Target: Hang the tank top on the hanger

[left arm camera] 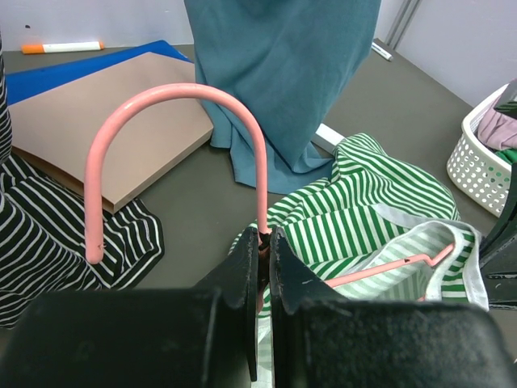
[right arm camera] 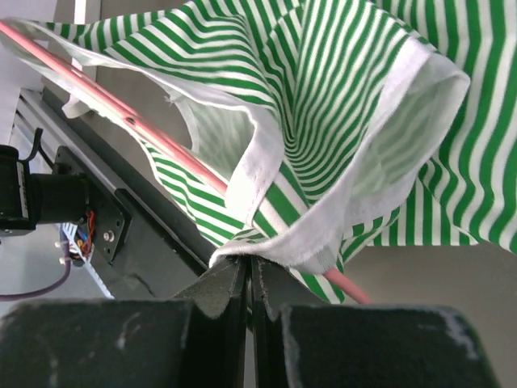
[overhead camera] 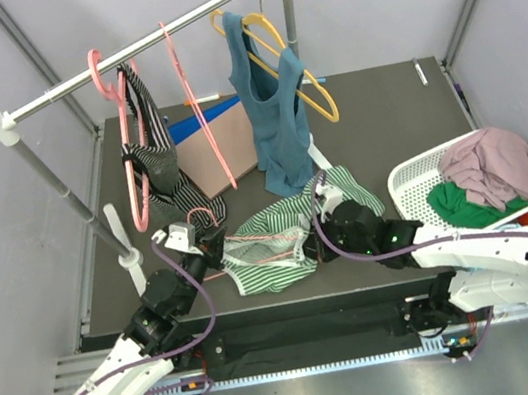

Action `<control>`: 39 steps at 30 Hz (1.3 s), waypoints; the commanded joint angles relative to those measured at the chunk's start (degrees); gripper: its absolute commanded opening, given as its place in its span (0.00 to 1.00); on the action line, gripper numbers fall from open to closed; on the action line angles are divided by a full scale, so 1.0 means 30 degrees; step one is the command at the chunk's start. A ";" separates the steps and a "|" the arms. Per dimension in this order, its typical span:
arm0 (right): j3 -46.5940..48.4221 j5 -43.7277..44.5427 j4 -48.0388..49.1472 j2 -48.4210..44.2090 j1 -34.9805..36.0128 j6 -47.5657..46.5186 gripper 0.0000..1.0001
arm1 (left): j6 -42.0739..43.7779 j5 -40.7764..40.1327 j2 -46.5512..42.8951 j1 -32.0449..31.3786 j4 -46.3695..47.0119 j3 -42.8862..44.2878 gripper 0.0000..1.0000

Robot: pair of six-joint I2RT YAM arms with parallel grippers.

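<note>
The green-and-white striped tank top (overhead camera: 281, 240) lies bunched on the dark table between my two arms. The thin pink hanger (overhead camera: 202, 212) lies with its arm running inside the fabric. In the left wrist view my left gripper (left arm camera: 264, 236) is shut on the hanger (left arm camera: 161, 95) at its neck, just below the hook, with the tank top (left arm camera: 363, 202) to its right. In the right wrist view my right gripper (right arm camera: 249, 260) is shut on the tank top's (right arm camera: 323, 97) white-trimmed edge, and the hanger (right arm camera: 121, 113) arm passes through that opening. From above, the left gripper (overhead camera: 214, 239) holds the hanger and the right gripper (overhead camera: 317, 232) holds the tank top.
A clothes rail (overhead camera: 147, 43) crosses the back with pink hangers (overhead camera: 189, 98), a black-and-white striped garment (overhead camera: 154, 145) and a teal tank top (overhead camera: 269, 105) on a yellow hanger (overhead camera: 313, 98). A white basket (overhead camera: 414, 183) of clothes sits right. A brown board (overhead camera: 211, 151) lies behind.
</note>
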 commanded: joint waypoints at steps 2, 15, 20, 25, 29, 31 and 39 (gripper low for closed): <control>0.1851 -0.0100 0.1020 0.0306 0.0404 -0.0691 0.00 | 0.0035 0.0400 -0.0156 0.0087 0.1127 -0.0020 0.00; 0.3639 -0.0626 0.0492 0.2034 0.2073 -0.1599 0.00 | 0.0035 0.0429 0.0137 0.0087 0.1215 0.0038 0.00; 0.4020 -0.1241 -0.0414 0.1715 0.2541 -0.2389 0.00 | 0.0035 0.0489 0.0342 0.0087 0.1244 0.0096 0.00; 0.4138 -0.1710 -0.3518 0.0017 0.3128 -0.3413 0.04 | -0.0053 0.0458 0.1015 0.0087 0.1097 0.0418 0.00; 0.4313 -0.2034 -0.6037 -0.2002 0.3596 -0.3855 0.50 | -0.0053 0.0868 0.1105 0.0087 0.1185 0.0477 0.00; 0.4488 -0.1595 -0.7268 -0.2620 0.3685 -0.3972 0.66 | -0.0024 0.1276 0.1017 0.0087 0.1215 0.0419 0.00; 0.6069 0.1920 -0.9792 -0.4499 0.3685 -0.6250 0.75 | 0.0444 0.5901 0.0867 0.0087 0.2444 0.0184 0.00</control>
